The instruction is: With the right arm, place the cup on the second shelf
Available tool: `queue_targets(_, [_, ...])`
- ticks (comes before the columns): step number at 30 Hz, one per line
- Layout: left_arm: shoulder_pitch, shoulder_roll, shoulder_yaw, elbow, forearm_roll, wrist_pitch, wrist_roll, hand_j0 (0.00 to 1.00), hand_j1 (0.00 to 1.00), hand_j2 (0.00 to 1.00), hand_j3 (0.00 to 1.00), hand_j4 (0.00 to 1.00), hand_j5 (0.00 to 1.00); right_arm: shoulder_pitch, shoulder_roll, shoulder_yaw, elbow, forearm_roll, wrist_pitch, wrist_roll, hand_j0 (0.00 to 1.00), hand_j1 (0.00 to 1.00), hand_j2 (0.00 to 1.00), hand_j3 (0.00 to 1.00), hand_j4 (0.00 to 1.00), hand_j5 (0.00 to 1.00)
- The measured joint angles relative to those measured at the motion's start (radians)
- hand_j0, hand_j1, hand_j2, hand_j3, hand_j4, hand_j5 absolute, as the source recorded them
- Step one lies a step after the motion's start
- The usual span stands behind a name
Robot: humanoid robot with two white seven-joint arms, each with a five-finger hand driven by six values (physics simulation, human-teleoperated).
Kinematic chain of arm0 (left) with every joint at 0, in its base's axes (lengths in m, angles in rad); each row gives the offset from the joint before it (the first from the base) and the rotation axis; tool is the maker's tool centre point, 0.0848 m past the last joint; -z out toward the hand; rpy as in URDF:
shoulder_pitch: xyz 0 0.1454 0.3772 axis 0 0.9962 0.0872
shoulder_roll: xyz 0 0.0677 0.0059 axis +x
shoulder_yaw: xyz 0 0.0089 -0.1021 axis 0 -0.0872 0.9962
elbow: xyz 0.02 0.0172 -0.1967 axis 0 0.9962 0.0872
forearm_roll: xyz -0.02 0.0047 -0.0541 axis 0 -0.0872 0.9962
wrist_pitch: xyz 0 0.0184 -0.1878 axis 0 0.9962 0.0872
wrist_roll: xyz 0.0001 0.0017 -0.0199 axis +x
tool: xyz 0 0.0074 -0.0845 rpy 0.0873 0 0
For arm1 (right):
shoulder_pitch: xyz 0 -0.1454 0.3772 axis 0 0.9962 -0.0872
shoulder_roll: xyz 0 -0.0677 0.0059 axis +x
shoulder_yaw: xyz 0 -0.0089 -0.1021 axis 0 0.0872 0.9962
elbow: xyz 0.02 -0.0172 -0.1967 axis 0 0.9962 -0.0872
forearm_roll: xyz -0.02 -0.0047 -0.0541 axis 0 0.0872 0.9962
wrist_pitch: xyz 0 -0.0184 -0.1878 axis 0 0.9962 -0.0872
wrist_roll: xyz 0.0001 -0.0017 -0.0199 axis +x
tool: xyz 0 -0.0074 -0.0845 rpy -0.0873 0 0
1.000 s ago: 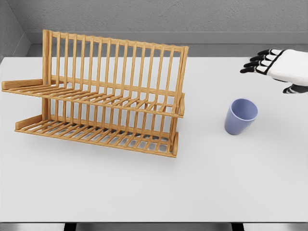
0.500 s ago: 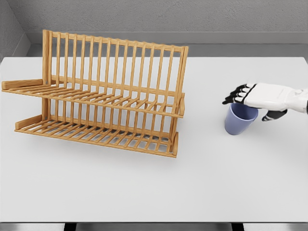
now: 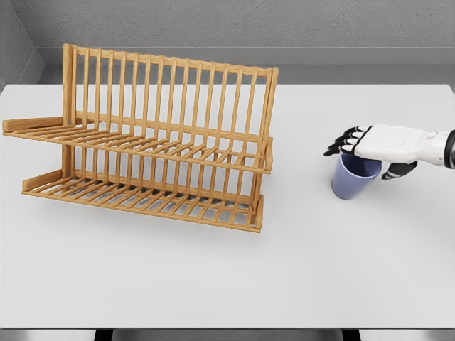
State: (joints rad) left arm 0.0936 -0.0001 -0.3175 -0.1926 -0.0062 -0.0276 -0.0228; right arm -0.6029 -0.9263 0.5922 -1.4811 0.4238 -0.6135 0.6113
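Head view: a blue cup (image 3: 353, 181) stands upright and slightly tilted on the white bench (image 3: 298, 270), well to the right of a two-tier wooden dish rack (image 3: 153, 142). The right hand (image 3: 370, 145) reaches in from the right edge, palm down over the cup's open mouth. Its dark fingertips (image 3: 340, 145) extend past the cup's left rim and its thumb (image 3: 398, 170) drops down beside the cup's right side. The fingers are stretched out rather than curled, so the hand reads as open and holding nothing; whether the palm touches the rim cannot be told from this angle. The left arm does not show.

The cup is not yet on either shelf. The rack's upper shelf (image 3: 142, 145), presumably the target, sits under a row of tall upright slats, with the lower shelf (image 3: 142, 195) beneath it.

Risks from here, as a judgement: with the hand covering the mouth from above, closing could catch only the rim, and a shallow pinch might let the smooth cup slip or tip when lifted. A sideways push before the fingers close could topple it or slide it across the bench. Later, carrying it to the rack, the cup or the wrist could strike the end post (image 3: 266, 128) or the front lip, and a cup set across the spaced slats may rock or roll off the sloping shelf.
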Motion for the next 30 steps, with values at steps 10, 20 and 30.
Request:
queue_targets(10, [0.000, 0.000, 0.000, 0.000, 0.000, 0.000, 0.000, 1.00, 1.00, 1.00, 1.00, 1.00, 1.00, 0.003, -0.010, 0.008, -0.045, -0.002, 0.000, 0.000, 0.88, 0.88, 0.88, 0.88, 0.88, 0.88])
queue_targets(20, [0.000, 0.000, 0.000, 0.000, 0.000, 0.000, 0.000, 1.00, 1.00, 1.00, 1.00, 1.00, 1.00, 0.000, -0.009, 0.020, -0.049, -0.007, 0.000, -0.001, 0.65, 0.65, 0.65, 0.65, 0.65, 0.65])
queue_targets(30, [0.000, 0.000, 0.000, 0.000, 0.000, 0.000, 0.000, 1.00, 1.00, 1.00, 1.00, 1.00, 1.00, -0.032, -0.012, -0.008, -0.083, -0.012, 0.000, 0.000, 0.65, 0.65, 0.65, 0.65, 0.65, 0.65])
